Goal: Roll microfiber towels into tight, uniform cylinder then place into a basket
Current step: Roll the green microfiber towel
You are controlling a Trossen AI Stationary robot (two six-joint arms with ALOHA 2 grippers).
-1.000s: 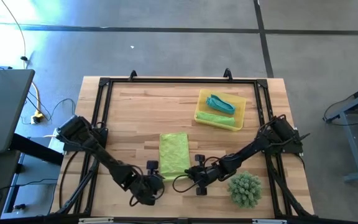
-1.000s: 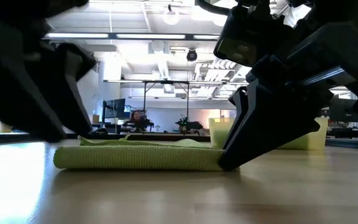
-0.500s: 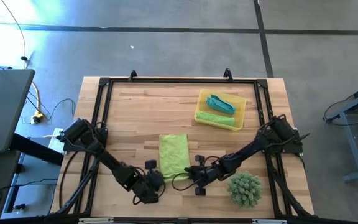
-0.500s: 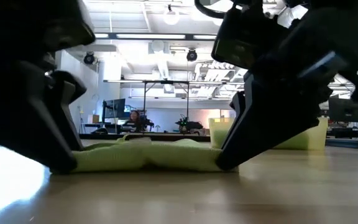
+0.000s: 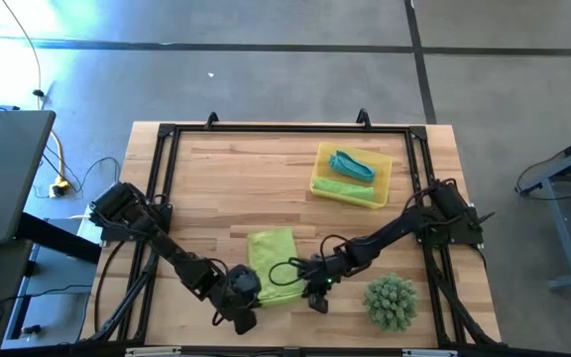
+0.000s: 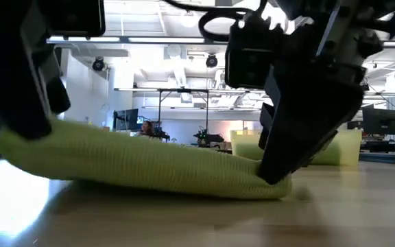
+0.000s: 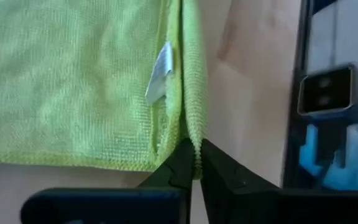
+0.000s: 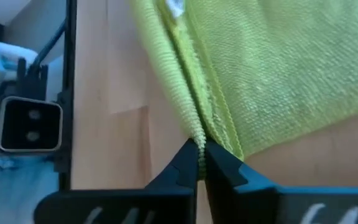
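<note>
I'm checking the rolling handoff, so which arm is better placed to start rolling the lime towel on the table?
Neither clearly: the left gripper and right gripper each pinch a near corner of the lime towel, fingers shut, so both would likely roll it together.

The lime-green towel [image 7: 73,81] pinched between the left tool [image 7: 194,163] and the right tool [image 8: 199,155] is a nubby microfiber cloth, matt, with a stitched hem and a little white fabric tag [image 7: 160,71]. Both tools look like smooth matt black plastic. Under them the worktop [image 5: 216,178] is pale wood planks with a slight satin sheen. Well beyond the right tool, the yellow basket [image 5: 387,178] reads as smooth plastic holding two more soft cloth rolls.
</note>
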